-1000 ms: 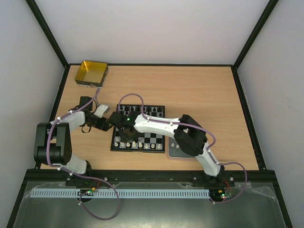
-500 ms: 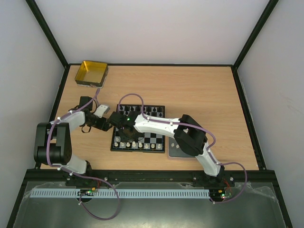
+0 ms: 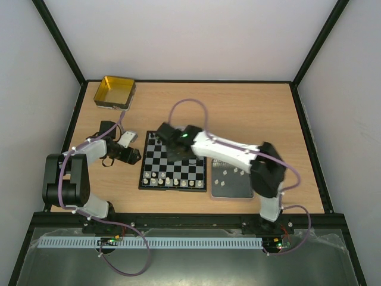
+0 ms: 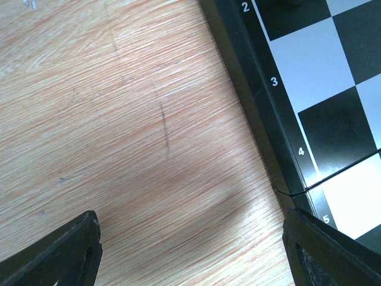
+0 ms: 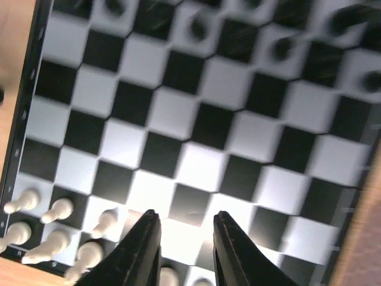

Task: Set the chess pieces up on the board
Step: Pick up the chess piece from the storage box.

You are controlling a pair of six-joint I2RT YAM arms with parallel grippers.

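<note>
Nearest the bases, the grey tray (image 3: 238, 190) just right of the board (image 3: 178, 162) carries a few loose white pieces (image 3: 225, 174), so the step in hand is probably fetching the next one. White chess pieces (image 5: 56, 208) fill part of the board's near ranks and black chess pieces (image 3: 156, 137) stand along the far rank. The right gripper (image 5: 181, 238) hovers over the middle squares, slightly parted and empty; it would need to swing right to the tray. The left gripper (image 4: 189, 238), spread wide, hangs over bare wood beside the left border, out of that path. The yellow tin (image 3: 111, 105) sits far left.
</note>
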